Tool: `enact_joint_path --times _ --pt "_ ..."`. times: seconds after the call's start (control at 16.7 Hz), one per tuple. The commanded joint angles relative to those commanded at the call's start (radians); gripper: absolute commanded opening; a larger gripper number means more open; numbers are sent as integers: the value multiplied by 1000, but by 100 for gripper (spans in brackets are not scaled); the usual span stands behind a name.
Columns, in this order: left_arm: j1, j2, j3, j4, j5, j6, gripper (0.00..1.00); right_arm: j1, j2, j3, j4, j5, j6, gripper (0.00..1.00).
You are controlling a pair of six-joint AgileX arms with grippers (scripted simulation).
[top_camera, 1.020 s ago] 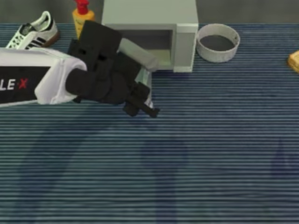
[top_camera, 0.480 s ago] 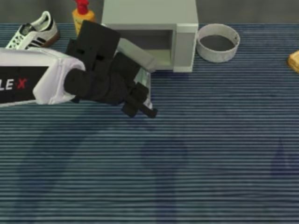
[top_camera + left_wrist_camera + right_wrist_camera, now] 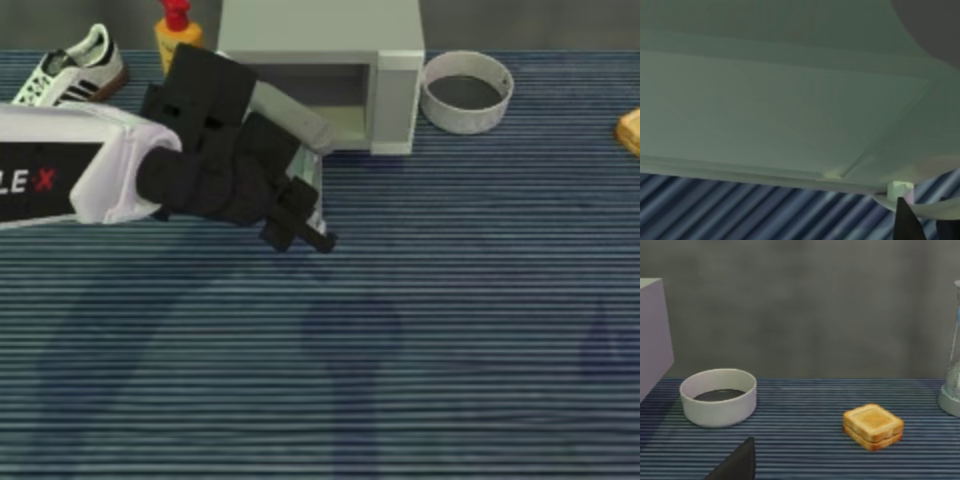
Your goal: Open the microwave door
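Top view shows the left gripper (image 3: 305,232) at the free edge of the microwave door (image 3: 300,120), which stands swung well out from the microwave (image 3: 330,40) with the cavity exposed behind it. The door runs from its hinge side, beyond the gripper toward the cabinet, down to the handle end directly at the fingertips. The arm lies low and across the door's outer face, judged to be so placed because pulling at the far end from the hinge gives the longest lever and follows the door's arc.

Left wrist view is filled by the door panel, with the window frame visible and one dark fingertip (image 3: 907,220) just beside a small pale block at the panel's lower edge. Whether the fingers are apart or closed on the handle cannot be told from either view.

Beyond the gripper and past the cabinet's far side sits a round grey bowl (image 3: 466,90); a toast sandwich (image 3: 873,426) lies well apart from it. A sneaker (image 3: 72,68) and a yellow bottle (image 3: 176,30) sit behind the arm, clear of the door's sweep.

The right arm is not visible from above; only a dark part shows at its wrist view's edge.

Legible writing: "LE X" on the left arm's black section.
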Motion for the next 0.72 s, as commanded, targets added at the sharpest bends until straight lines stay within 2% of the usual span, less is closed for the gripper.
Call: enact_joint_path --times 0.72 --pt "-1 -2 -4 -3 14 7 0 0 0 0 0 0 0 100"
